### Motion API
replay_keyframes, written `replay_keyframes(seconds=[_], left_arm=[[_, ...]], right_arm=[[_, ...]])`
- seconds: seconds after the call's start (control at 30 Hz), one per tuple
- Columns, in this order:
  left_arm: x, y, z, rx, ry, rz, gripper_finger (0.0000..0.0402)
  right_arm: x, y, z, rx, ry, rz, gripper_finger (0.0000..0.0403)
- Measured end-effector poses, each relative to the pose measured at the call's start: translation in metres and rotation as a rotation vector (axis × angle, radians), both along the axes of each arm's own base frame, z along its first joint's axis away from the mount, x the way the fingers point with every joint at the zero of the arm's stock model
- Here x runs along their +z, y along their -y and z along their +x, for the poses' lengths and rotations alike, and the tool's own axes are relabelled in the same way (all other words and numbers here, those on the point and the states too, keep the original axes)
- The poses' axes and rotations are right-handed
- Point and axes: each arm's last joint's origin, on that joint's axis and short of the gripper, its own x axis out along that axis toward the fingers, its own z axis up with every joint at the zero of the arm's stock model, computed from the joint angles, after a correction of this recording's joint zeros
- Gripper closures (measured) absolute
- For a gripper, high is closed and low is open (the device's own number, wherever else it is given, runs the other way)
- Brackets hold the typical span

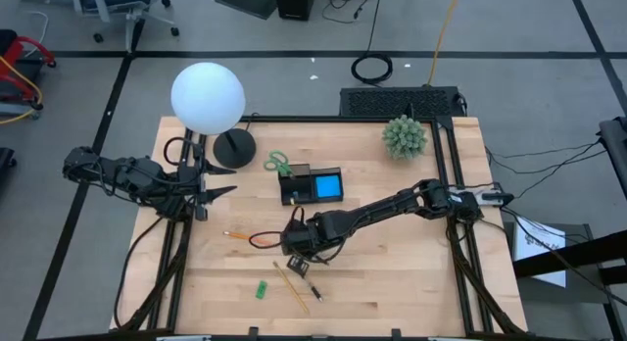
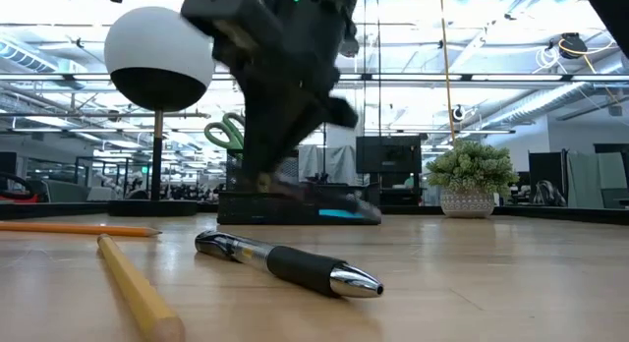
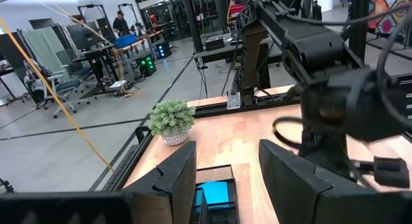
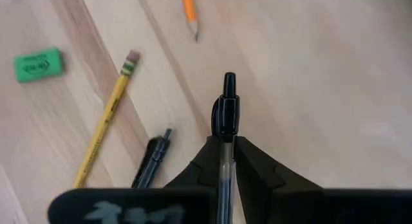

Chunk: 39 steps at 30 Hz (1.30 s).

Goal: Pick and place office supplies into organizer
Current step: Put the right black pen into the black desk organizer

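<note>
Partly done: the small black compartmented organizer tray (image 1: 312,185) near the counter's middle already holds the blue square sticky pad (image 1: 329,187), green-handled scissors (image 1: 278,166) beside it. The right claw (image 4: 225,161) is clamped on a dark clear-barrelled pen (image 4: 226,114), long axis in line with the fingers, cap pointing away from the wrist. Yellow pencil (image 4: 105,126), orange pencil (image 4: 189,11), second dark pen (image 4: 152,158) and green eraser (image 4: 38,64) lie loose toward the front edge. Left claw (image 3: 226,179) apart, idle near the left edge.

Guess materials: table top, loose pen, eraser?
Table top: light wood, likely sealed; plank seams and grain show.
Loose pen: looks plastic, with a clear barrel, matte dark grip and shiny chrome-like tip.
Eraser: green block, matte; rubber or vinyl, cannot tell which.
</note>
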Motion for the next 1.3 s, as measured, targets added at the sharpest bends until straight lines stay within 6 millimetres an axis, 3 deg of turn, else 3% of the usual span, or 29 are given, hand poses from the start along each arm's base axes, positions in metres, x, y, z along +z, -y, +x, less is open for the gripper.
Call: replay_keyframes(seconds=[0.23, 0.7, 1.07, 1.3], left_arm=[[0.000, 0.000, 0.000, 0.000, 0.000, 0.000, 0.0229], [0.000, 0.000, 0.000, 0.001, 0.000, 0.002, 0.0229], [0.000, 0.000, 0.000, 0.000, 0.000, 0.004, 0.0229], [0.000, 0.000, 0.000, 0.008, 0.000, 0.001, 0.0229]], right_arm=[[0.028, 0.005, 0.006, 0.026, 0.172, -0.069, 0.0384], [0.040, 0.020, 0.021, 0.084, 0.337, -0.226, 0.0383], [0.067, 0.037, 0.021, 0.115, 0.420, -0.420, 0.0385], [0.084, 0.061, 0.010, 0.132, 0.478, -0.474, 0.0386]])
